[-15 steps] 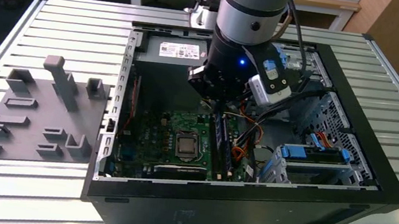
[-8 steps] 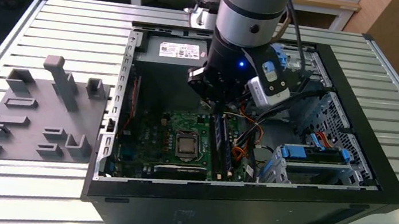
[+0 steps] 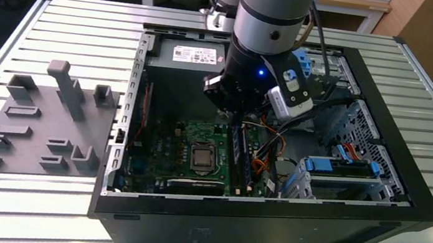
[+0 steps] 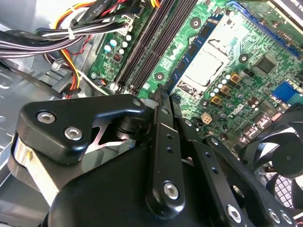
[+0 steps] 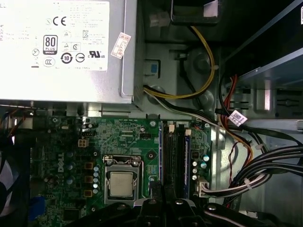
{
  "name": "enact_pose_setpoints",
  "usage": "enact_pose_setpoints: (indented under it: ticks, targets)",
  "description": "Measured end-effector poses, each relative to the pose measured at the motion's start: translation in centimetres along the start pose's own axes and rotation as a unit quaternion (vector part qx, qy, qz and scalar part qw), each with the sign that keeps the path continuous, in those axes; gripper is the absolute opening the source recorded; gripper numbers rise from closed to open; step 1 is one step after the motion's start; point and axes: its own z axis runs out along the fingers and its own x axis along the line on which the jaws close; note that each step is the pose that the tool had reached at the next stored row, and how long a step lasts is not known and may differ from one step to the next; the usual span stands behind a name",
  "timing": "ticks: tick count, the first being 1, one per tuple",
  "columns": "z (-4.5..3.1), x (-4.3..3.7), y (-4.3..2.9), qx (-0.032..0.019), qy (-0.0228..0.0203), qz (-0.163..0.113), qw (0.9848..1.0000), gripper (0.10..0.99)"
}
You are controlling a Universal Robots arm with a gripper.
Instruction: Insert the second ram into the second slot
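Closest to us is the black front wall of the computer case [image 3: 269, 229], which sits open on a table [image 3: 79, 15] made of metal strips.

We start at the exterior view's left. A grey plate [image 3: 24, 149] with grey pegs standing up on it lies on the table, just beside the case. Next, inside the case, we see a green board [image 3: 158, 145] lying flat. Behind it is a silver power box [image 3: 187, 55] with a white sticker. On the green board sits the square chip holder [image 3: 202, 157] [image 5: 120, 182].

Right beside the chip holder, toward the exterior view's right, the second ram [image 3: 238, 156] [image 5: 160, 151] [image 4: 189, 59] stands on its thin edge in a long slot. It is a thin blue stick, and in the second wrist view we can see dark chips along its side. More long dark slots [image 5: 174, 156] lie next to it.

The grey robot arm [image 3: 267, 21] hangs down from above, and its gripper [image 4: 166, 94] [image 5: 159, 190] is at one end of the second ram. The jaws are close together, with just a thin gap between them. We cannot tell if they pinch the stick or only stand over its end.

Further right, black, orange and yellow wires [image 3: 272, 144] run past the slots. Last, at the exterior view's right, a metal cage [image 3: 335, 175] with bright blue clips sits in the corner of the case.
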Motion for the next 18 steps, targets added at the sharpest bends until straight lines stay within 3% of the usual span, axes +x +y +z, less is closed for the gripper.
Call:
enact_pose_setpoints:
  ticks: [10, 18]
  targets:
    - [0.46, -0.15, -0.02, -0.0002, -0.0001, 0.002, 1.0000, 0.133]
    - [0.92, -0.17, -0.66, -0.0002, 0.0000, 0.010, 1.0000, 0.133]
